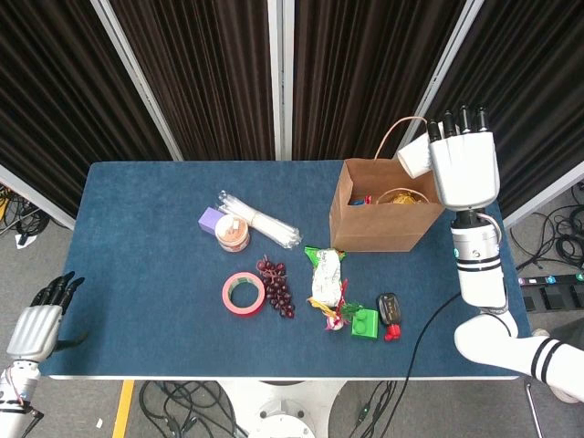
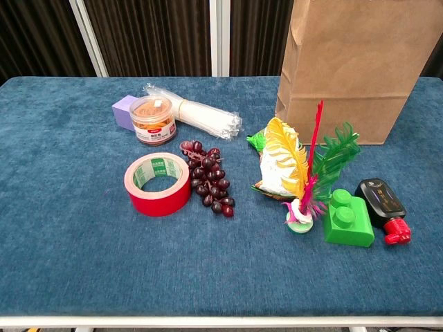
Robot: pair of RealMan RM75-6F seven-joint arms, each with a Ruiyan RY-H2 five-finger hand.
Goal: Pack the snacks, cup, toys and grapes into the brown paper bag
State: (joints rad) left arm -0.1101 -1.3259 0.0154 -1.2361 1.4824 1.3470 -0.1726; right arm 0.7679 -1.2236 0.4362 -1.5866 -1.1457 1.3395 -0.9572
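Note:
The brown paper bag (image 1: 383, 219) (image 2: 360, 76) stands open at the table's back right, with something gold inside. My right hand (image 1: 464, 164) hovers by the bag's right rim, fingers straight and apart, holding something white. On the cloth lie dark grapes (image 1: 276, 287) (image 2: 210, 176), a snack packet (image 1: 326, 276) (image 2: 275, 169), a feather toy (image 1: 339, 310) (image 2: 308, 183), a green brick (image 1: 366, 322) (image 2: 348, 218) and an orange-filled snack cup (image 1: 232, 234) (image 2: 152, 119). My left hand (image 1: 38, 319) hangs empty off the table's front left corner.
A red tape roll (image 1: 244, 293) (image 2: 158, 183) sits left of the grapes. A purple block (image 1: 212, 219) (image 2: 123, 111) and a clear packet of straws (image 1: 265, 224) (image 2: 201, 116) lie behind the cup. A black and red item (image 1: 390, 312) (image 2: 382, 204) rests beside the green brick.

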